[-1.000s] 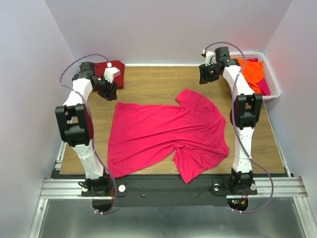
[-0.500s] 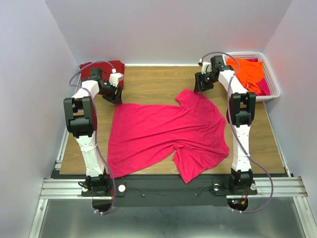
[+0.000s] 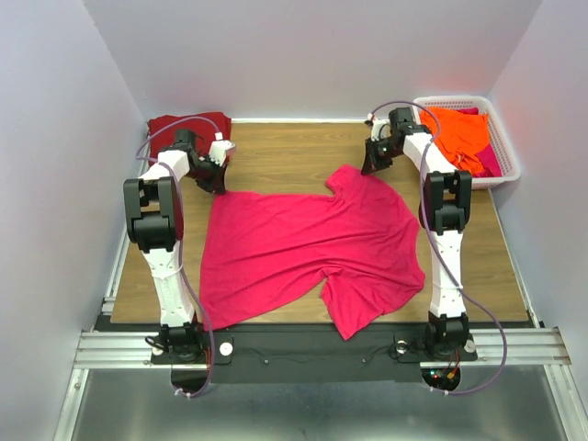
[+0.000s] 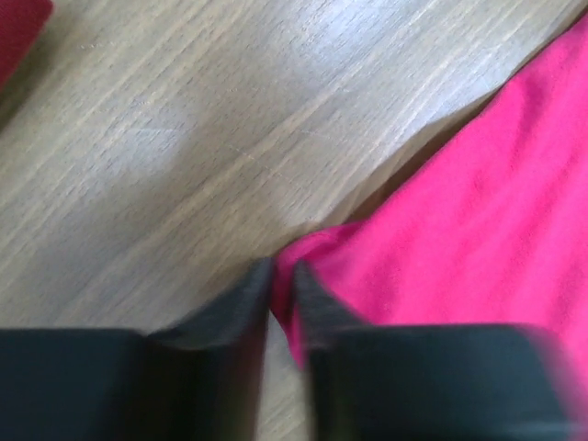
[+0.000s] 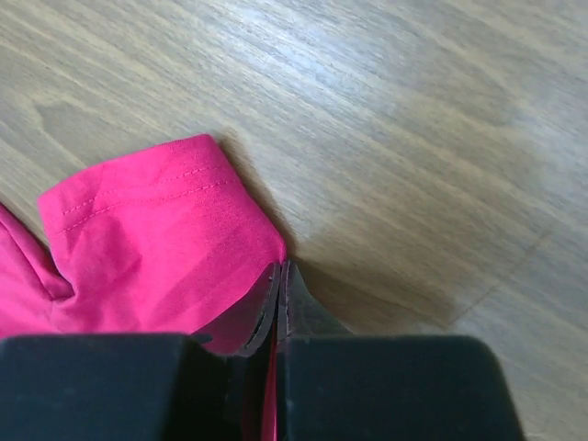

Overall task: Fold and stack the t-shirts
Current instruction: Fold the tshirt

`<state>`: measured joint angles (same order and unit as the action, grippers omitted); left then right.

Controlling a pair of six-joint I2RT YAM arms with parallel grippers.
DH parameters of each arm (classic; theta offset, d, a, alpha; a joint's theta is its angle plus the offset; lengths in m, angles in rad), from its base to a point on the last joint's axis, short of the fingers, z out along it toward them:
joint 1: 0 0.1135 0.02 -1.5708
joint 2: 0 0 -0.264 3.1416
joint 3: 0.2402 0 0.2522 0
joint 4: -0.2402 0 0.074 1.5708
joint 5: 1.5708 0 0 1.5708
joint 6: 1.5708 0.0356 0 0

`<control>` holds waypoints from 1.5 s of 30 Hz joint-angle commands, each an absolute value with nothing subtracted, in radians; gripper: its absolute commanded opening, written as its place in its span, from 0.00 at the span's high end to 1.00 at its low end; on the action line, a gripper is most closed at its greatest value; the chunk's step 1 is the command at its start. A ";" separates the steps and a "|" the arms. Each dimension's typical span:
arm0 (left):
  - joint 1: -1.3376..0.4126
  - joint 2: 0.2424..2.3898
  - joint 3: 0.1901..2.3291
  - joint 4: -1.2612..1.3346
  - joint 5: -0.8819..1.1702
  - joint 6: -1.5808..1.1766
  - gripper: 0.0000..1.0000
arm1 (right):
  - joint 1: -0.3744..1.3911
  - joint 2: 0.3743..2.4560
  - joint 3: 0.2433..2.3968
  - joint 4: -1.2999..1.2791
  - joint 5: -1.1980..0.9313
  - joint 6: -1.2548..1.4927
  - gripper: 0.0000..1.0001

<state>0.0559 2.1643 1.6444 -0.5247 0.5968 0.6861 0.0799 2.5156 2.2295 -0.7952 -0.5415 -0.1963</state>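
Broadly, the wooden table point(image 3: 285, 147) is carrying everything, and the pink-red t-shirt point(image 3: 312, 243) is lying spread across its middle, reaching down to the near edge. A white basket point(image 3: 508, 163) is sitting at the far right corner with an orange t-shirt point(image 3: 459, 133) piled inside. A maroon t-shirt point(image 3: 188, 124) is lying at the far left corner.

Both arms are reaching to the far side of the pink-red t-shirt. The left end effector point(image 3: 219, 184) is sitting at the shirt's far left corner, just beside the maroon t-shirt. The right end effector point(image 3: 372, 165) is sitting at the far right sleeve, between that sleeve and the basket.

From above, the wrists are hiding how the jaws are standing; the wrist cameras are showing it. In the left wrist view, the dark fingers point(image 4: 234, 317) are drawn nearly together and are pinching a small fold of the pink-red corner, with bare wood lying beyond and a sliver of maroon showing at the top left. In the right wrist view, the fingers point(image 5: 299, 308) are pressed together on the sleeve's edge, with pink cloth showing in the slit between them and the stitched hem lying on the wood just to the left.
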 commanded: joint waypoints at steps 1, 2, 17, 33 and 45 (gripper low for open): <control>0.060 2.152 1.664 -0.517 0.598 0.681 0.93 | 0.086 2.523 2.295 -0.759 -0.511 -0.219 0.99; 0.063 2.149 1.672 -0.485 0.592 0.669 0.97 | 0.086 2.525 2.309 -0.752 -0.499 -0.222 1.00; 0.066 2.220 1.816 -0.347 0.508 0.572 1.00 | 0.084 2.556 2.427 -0.474 -0.253 -0.236 0.99; 0.066 2.077 1.724 -0.258 0.535 0.621 1.00 | 0.084 2.369 2.289 -0.451 -0.356 -0.235 0.99; 0.066 1.870 1.464 -0.225 0.523 0.810 1.00 | 0.084 2.062 1.919 -0.454 -0.432 -0.255 0.99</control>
